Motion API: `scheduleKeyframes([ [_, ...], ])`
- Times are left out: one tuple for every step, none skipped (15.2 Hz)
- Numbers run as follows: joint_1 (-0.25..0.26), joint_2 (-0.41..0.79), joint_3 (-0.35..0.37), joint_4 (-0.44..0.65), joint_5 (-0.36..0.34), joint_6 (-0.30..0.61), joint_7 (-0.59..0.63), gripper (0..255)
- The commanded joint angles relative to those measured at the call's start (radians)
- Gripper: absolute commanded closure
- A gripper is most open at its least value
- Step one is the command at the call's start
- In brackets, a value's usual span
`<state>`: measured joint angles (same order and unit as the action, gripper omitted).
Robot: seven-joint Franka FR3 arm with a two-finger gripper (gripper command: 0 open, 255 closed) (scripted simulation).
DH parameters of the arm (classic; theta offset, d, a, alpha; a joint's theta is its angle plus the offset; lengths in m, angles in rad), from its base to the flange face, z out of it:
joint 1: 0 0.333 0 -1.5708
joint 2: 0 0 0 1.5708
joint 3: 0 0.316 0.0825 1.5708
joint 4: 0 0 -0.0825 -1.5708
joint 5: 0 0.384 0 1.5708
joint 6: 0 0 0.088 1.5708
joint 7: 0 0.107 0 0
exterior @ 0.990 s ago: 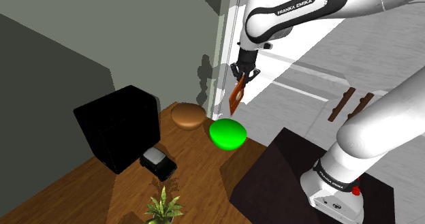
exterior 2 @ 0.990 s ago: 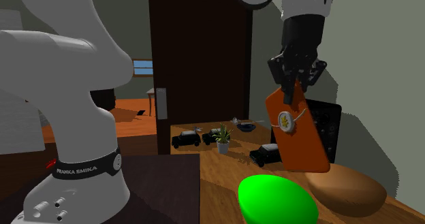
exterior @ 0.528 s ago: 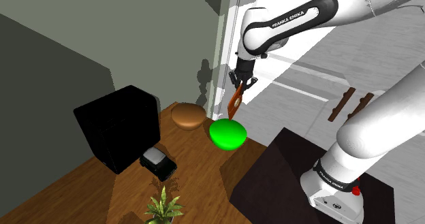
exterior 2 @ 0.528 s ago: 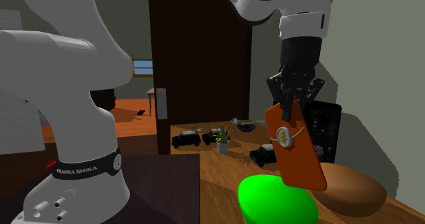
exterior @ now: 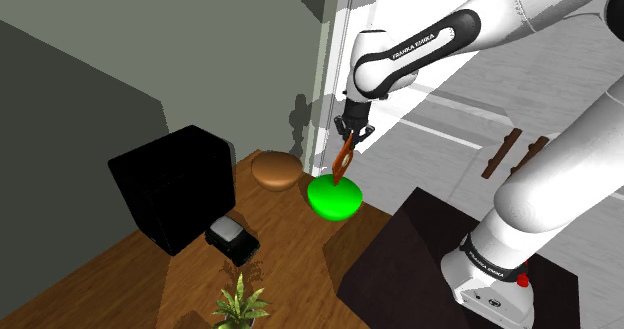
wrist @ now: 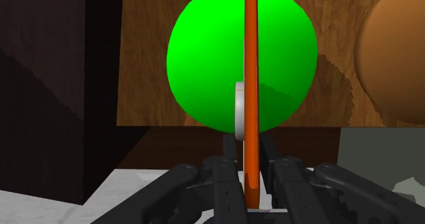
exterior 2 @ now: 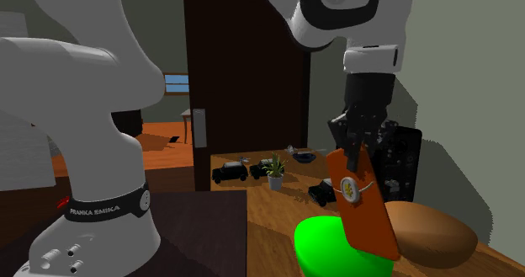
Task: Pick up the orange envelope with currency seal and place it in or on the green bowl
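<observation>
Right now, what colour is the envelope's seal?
Cream seal with gold mark; second exterior view shows best.

Bowls: 2, namely one green bowl point(exterior: 334, 198) and one brown bowl point(exterior: 276, 169). Envelope point(exterior 2: 370, 221): 1. Potted plant point(exterior: 240, 305): 1. Black box point(exterior: 172, 185): 1. Arm point(exterior: 420, 47): 1.

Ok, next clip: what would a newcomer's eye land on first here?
The bright green bowl stands out most, sitting on the wooden table beside a brown bowl. Directly above it hangs the orange envelope with its pale round seal, clasped at the top edge by the black tool. Its lower end is close over the green bowl.
</observation>
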<state>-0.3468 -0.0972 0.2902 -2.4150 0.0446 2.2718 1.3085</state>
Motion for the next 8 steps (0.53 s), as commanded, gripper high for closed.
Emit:
scheduleKeyframes([
  [0.0, 0.018, 0.002, -0.01, -0.005, 0.029, 0.005, 255],
  [0.0, 0.028, 0.002, -0.015, -0.009, 0.043, 0.008, 255],
  [-0.001, 0.038, 0.003, -0.02, -0.012, 0.057, 0.01, 255],
  [-0.001, 0.05, 0.003, -0.025, -0.017, 0.075, 0.013, 255],
  [-0.001, 0.05, 0.003, -0.025, -0.016, 0.075, 0.013, 255],
  [-0.001, 0.05, 0.003, -0.025, -0.017, 0.075, 0.013, 255],
  [-0.001, 0.05, 0.003, -0.025, -0.017, 0.075, 0.013, 255],
  [-0.001, 0.05, 0.003, -0.025, -0.017, 0.075, 0.013, 255],
])
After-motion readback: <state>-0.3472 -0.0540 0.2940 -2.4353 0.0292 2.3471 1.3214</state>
